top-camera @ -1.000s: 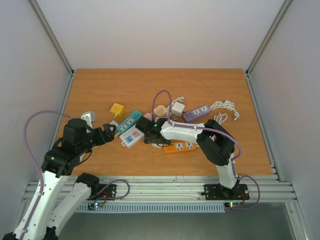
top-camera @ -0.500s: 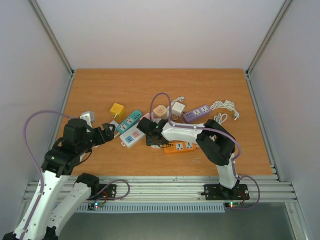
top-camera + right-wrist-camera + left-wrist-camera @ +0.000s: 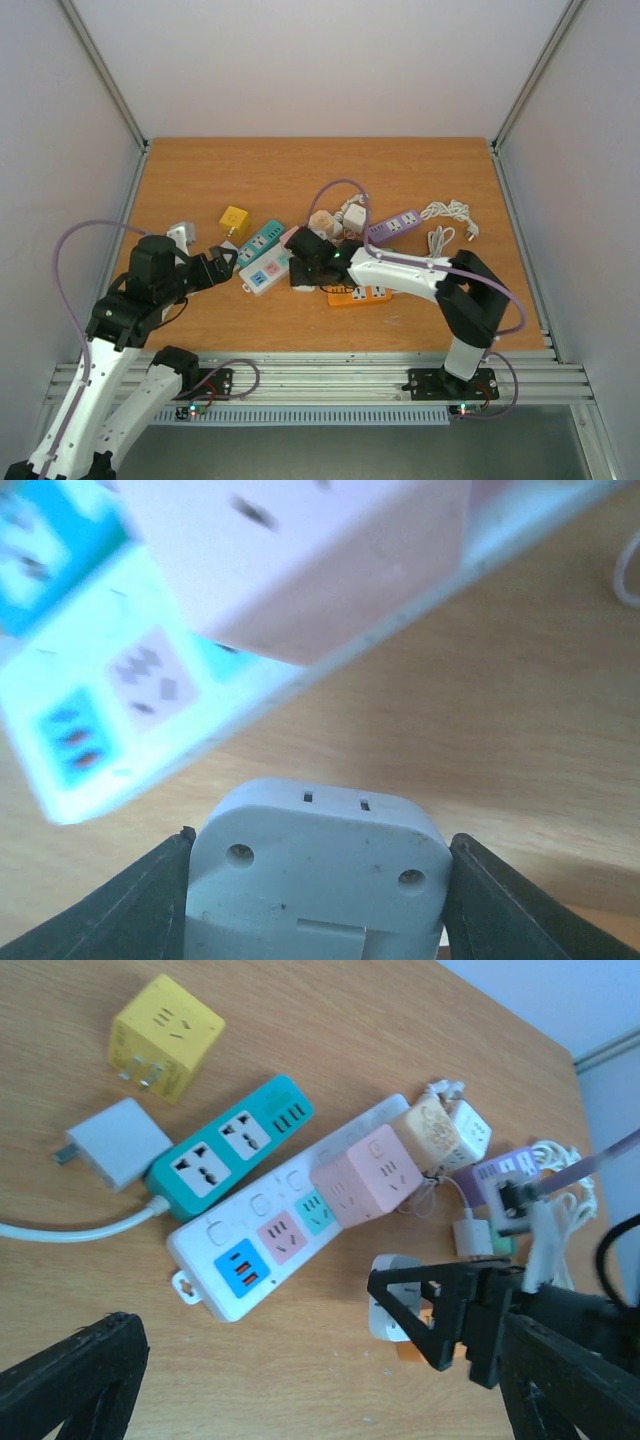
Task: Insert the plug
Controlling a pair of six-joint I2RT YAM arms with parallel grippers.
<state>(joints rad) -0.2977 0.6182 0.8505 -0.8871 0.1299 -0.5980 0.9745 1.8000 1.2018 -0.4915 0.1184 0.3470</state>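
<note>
Right gripper (image 3: 440,1310): jaws clamped on the white plug (image 3: 318,870), one finger flat against each side. Plug is over bare desk (image 3: 250,170), just beside the near edge of the white strip (image 3: 260,1250), not in any socket; can't tell if it touches the wood. Pink cube (image 3: 365,1175) sits on that strip, teal strip (image 3: 225,1150) behind it, orange strip (image 3: 360,296) right of the plug. Left gripper (image 3: 218,262): jaws wide apart, holding nothing, left of the strips.
</note>
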